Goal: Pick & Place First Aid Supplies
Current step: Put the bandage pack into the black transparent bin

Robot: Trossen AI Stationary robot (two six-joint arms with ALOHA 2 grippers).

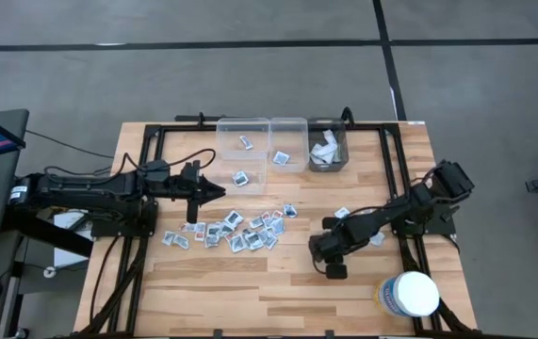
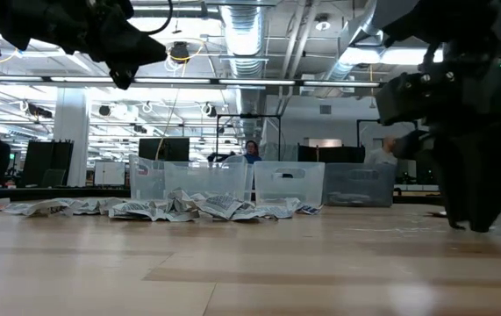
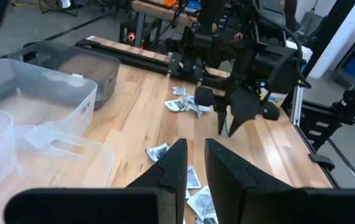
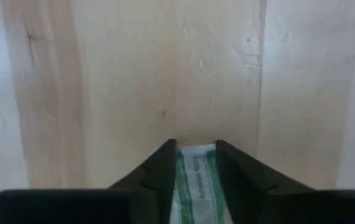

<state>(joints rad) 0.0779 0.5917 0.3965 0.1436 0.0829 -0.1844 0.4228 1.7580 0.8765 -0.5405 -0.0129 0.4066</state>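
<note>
- My right gripper (image 4: 196,163) is down at the wooden table (image 1: 278,292), near right of centre, jaws narrow around a white wrapper with green print (image 4: 197,180) (fingers flank it on both sides).
- My left gripper (image 3: 194,163) hangs above the table left of centre, jaws narrow, nothing between them.
- Scattered packets (image 1: 240,231) lie mid-table.
- Three clear bins (image 1: 280,141) stand along the far edge, a few packets inside.
- White tub (image 1: 410,294) stands at near right.

Right gripper (image 4: 196,152) 2 fingers pinch green-striped white packet (image 4: 195,186) above wooden table (image 4: 133,74).
</note>
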